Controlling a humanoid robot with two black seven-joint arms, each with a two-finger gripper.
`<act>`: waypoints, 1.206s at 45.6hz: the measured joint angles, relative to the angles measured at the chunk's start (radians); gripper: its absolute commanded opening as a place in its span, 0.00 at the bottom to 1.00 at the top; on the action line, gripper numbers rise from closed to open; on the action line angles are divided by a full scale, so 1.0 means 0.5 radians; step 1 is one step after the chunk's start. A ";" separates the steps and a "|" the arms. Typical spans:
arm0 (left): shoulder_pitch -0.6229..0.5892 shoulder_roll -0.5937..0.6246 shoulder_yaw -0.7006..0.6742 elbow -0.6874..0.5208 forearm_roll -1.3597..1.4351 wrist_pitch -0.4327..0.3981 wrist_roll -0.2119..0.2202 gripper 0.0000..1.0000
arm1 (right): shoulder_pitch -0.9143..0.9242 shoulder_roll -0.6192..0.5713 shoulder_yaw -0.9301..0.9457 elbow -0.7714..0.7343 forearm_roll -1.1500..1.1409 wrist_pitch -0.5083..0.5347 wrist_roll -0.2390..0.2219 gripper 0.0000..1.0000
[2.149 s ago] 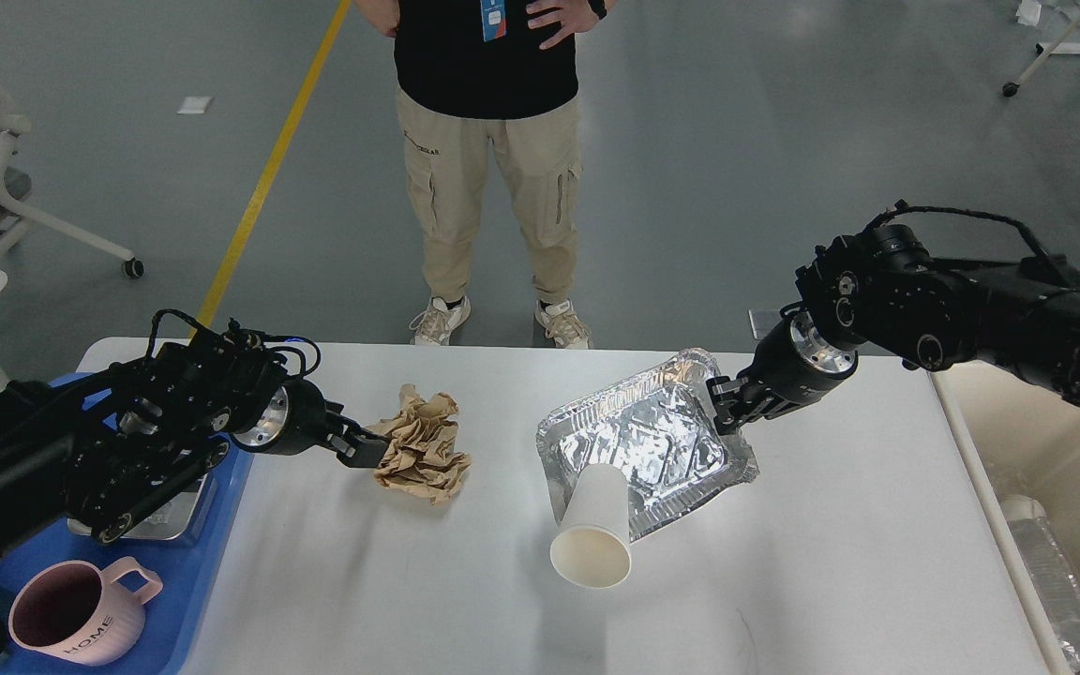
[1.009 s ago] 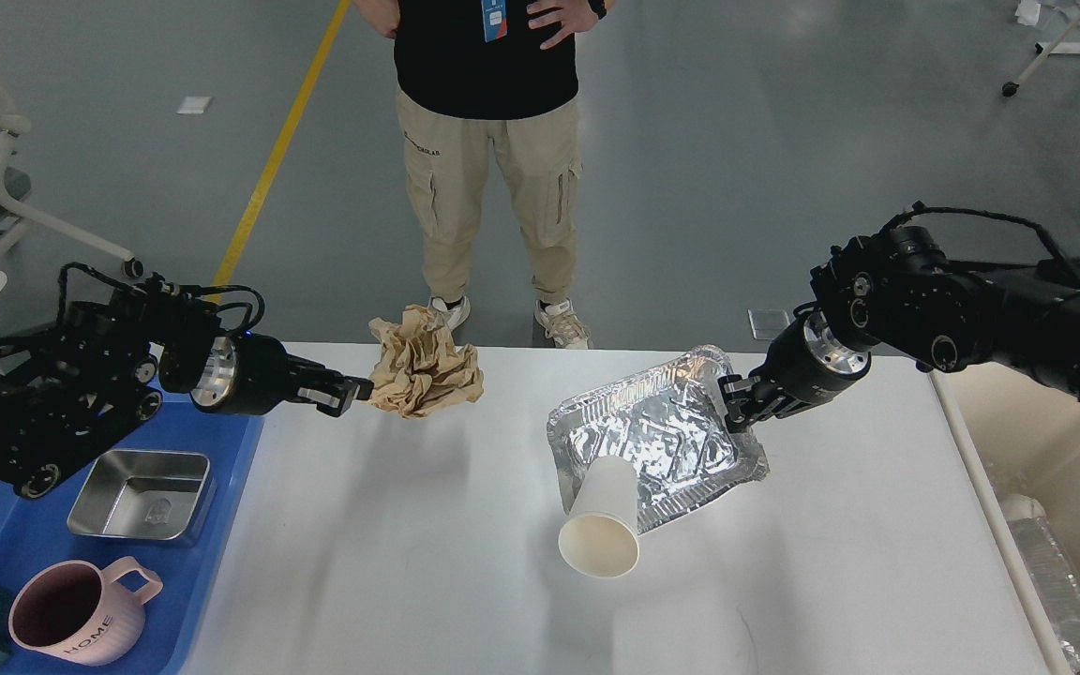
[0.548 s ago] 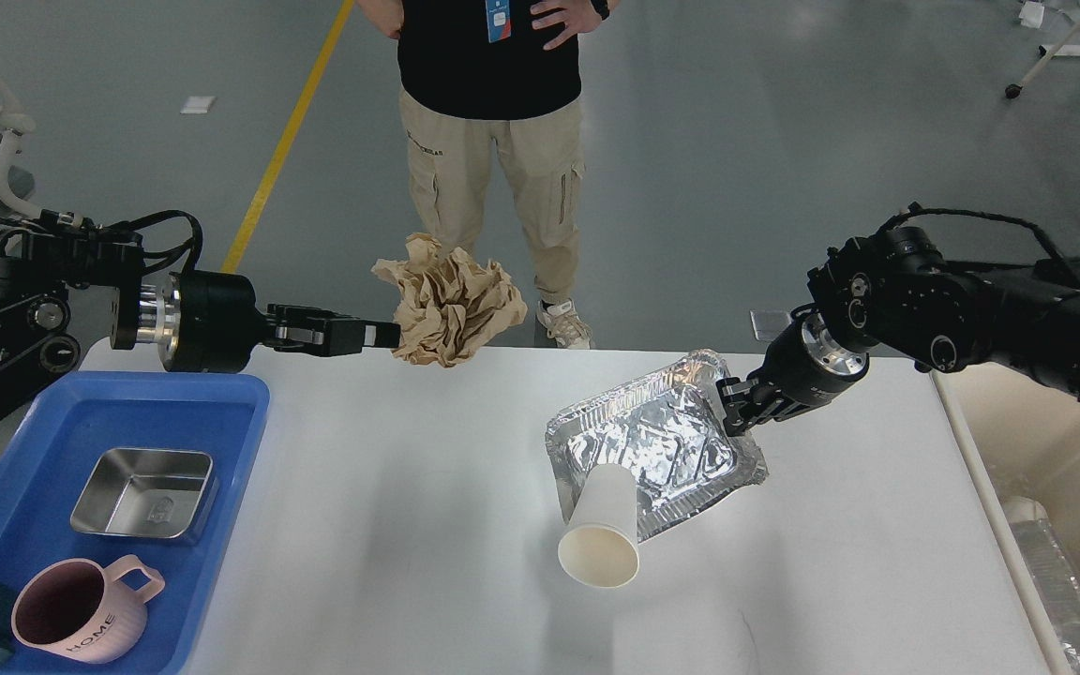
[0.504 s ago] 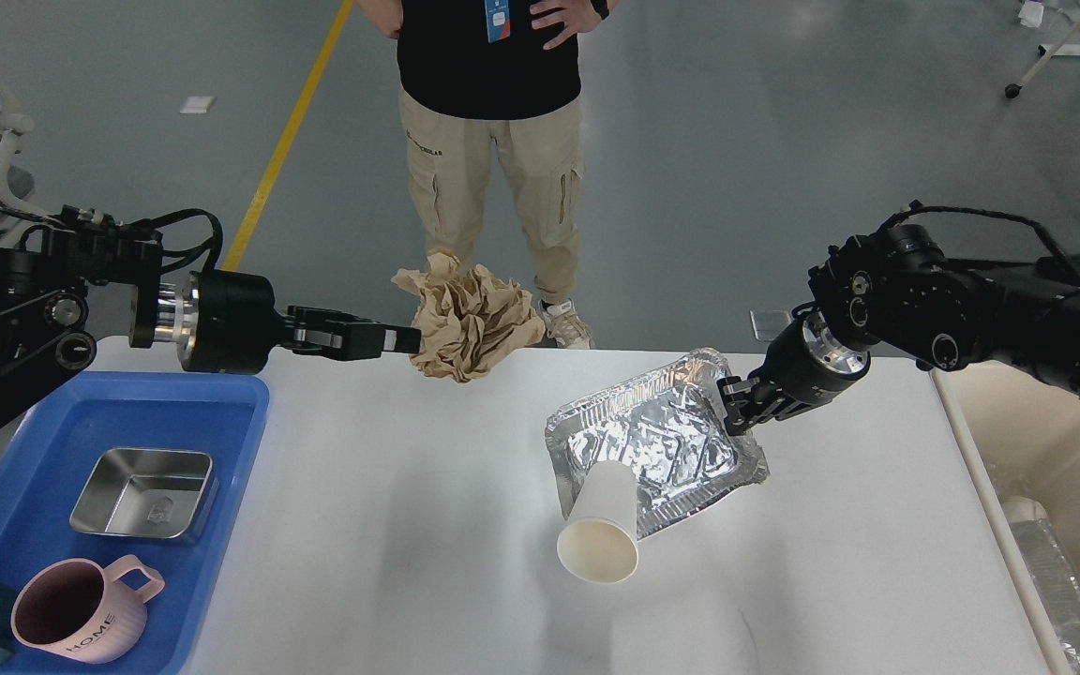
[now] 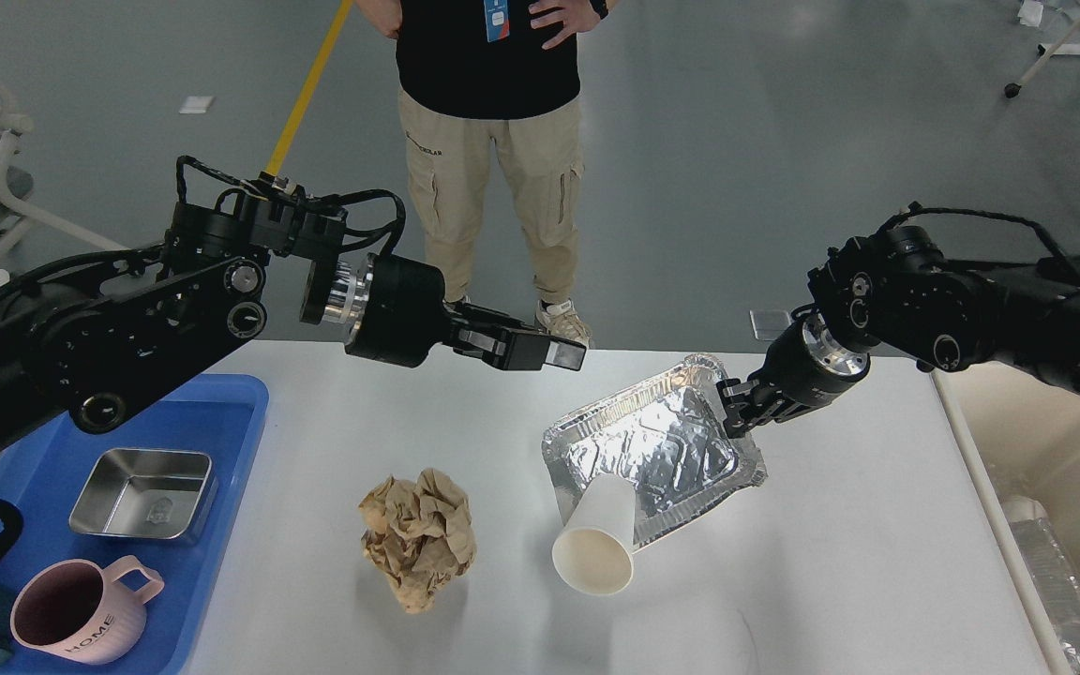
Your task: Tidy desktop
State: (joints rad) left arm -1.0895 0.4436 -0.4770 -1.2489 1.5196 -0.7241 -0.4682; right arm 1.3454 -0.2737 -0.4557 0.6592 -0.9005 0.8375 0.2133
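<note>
The white desktop (image 5: 831,553) holds a crumpled brown paper ball (image 5: 418,539) lying loose on its left part. My left gripper (image 5: 563,357) hangs in the air above the desktop's far edge, well away from the ball; its fingers look closed together and hold nothing. A crinkled foil tray (image 5: 657,450) lies right of centre. My right gripper (image 5: 729,405) is shut on the tray's far right rim. A white paper cup (image 5: 594,539) lies on its side, its base on the tray's front edge and its mouth towards me.
A blue plastic tray (image 5: 221,422) at the left edge holds a steel dish (image 5: 142,494) and a pink mug (image 5: 81,609). A beige bin (image 5: 1056,450) with clear plastic in it stands past the right edge. A person (image 5: 493,141) stands behind the table.
The paper ball has left my left gripper and dropped onto the desktop's left part. The left arm has swung right and forward. The right gripper, tray and cup have barely moved.
</note>
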 measured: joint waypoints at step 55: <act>0.824 0.757 -0.128 0.090 -0.402 0.488 1.145 0.92 | -0.014 0.005 -0.001 -0.012 0.000 -0.017 -0.003 0.00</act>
State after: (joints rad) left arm -0.6773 0.8219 -0.5412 -1.2037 1.3188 -0.4799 0.1045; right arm 1.3384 -0.2710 -0.4560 0.6534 -0.9004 0.8290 0.2117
